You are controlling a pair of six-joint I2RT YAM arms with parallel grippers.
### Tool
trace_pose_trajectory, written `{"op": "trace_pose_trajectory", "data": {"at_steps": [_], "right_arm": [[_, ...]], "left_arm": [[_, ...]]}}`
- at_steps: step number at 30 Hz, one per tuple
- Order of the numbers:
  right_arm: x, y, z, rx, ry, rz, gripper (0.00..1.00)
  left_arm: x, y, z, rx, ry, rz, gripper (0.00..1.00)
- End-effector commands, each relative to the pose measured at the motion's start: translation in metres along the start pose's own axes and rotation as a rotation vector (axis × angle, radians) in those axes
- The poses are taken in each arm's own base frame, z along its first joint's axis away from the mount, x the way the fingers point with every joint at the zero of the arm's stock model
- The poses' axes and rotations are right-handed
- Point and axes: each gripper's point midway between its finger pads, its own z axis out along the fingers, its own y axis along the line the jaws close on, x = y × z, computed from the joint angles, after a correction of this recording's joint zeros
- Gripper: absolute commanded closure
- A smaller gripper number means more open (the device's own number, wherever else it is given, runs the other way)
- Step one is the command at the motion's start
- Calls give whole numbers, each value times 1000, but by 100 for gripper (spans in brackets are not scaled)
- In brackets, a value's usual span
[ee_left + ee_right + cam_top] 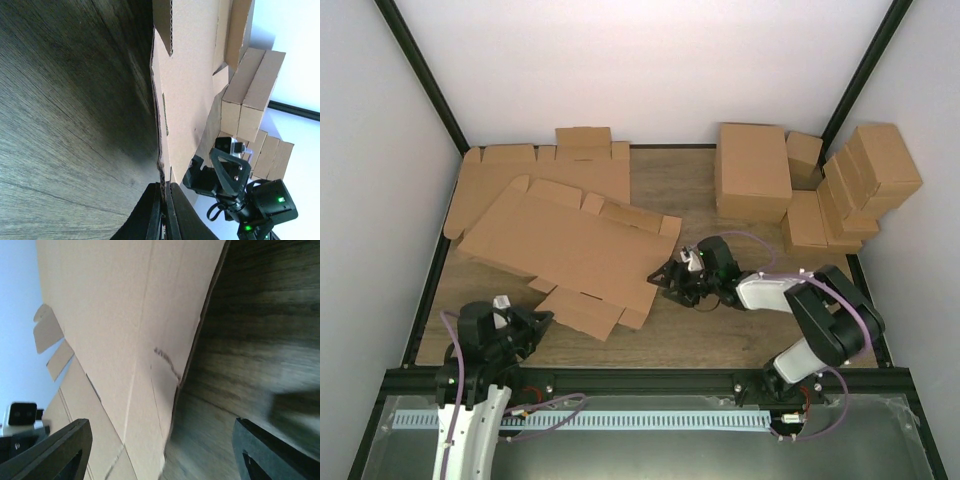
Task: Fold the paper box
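The left gripper (pixel 542 320) (pixel 162 215) has its fingers pressed together. In the left wrist view the corrugated edge of the paper box (pixel 570 245) (pixel 185 90) (pixel 115 315) runs straight into the seam between them. It appears to pinch the rim of the near-left flap of the paper box, though the contact itself is hidden behind the fingertips.

The right gripper (pixel 662 281) (pixel 165 452) stands spread wide at the right-hand edge of the paper box. The right wrist view is smeared, but there that edge runs down between the two fingers. There is bare space on either side of it, and it touches neither finger.

The paper box lies opened out as a flat, creased blank on the wooden table (pixel 720 325). It sits slanted between the two grippers, with its flaps fanned out all round. Its near-left flaps point toward the left gripper, and its right end reaches the right gripper.

Beyond the far-left side of the paper box lie flat blanks (pixel 510 175) of the same brown card, and the far-left corner of the paper box overlaps them. To the far right of the paper box stand closed boxes (pixel 752 170) (pixel 252 95). One large box is nearest the paper box, and smaller ones lean in a row past it, toward the corner.
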Motion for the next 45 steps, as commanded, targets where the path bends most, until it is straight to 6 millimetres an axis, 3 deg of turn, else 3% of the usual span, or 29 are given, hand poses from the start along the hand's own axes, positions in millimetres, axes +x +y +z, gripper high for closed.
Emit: {"op": "trace_pose_trajectory", "data": {"at_steps": [1, 5, 9, 11, 14, 16, 19, 24, 29, 34, 40, 45], "right_arm": [[-17, 18, 14, -16, -50, 16, 25], [-21, 20, 16, -25, -69, 25, 41], [-27, 35, 12, -44, -91, -7, 67], [-30, 44, 10, -50, -92, -38, 87], [-34, 55, 6, -33, -94, -81, 98], [-36, 65, -1, -25, -105, -118, 99], [-39, 77, -14, -4, -136, -171, 99], [-34, 74, -42, 106, -164, -214, 99], [-23, 40, -68, 269, -157, -201, 99], [-24, -4, -99, 468, -222, -198, 99], [-29, -46, -135, 708, -298, -129, 99], [-28, -48, -135, 711, -300, -105, 99]], "left_arm": [[7, -12, -3, 52, 33, 12, 96], [6, -14, -5, 56, 25, 15, 96], [4, -17, -8, 62, 7, 23, 91], [2, -20, -9, 67, -6, 28, 80], [-3, -25, -16, 73, -51, 46, 44], [-10, -28, -27, 55, -119, 63, 23], [-22, -34, -43, 17, -216, 116, 6], [-42, -53, -67, -90, -336, 276, 1], [-63, -87, -86, -178, -421, 471, 0], [-65, -102, -70, -182, -358, 596, 0], [-74, -70, -25, -277, -249, 561, 0], [-89, -78, -13, -284, -273, 592, 0]]}}
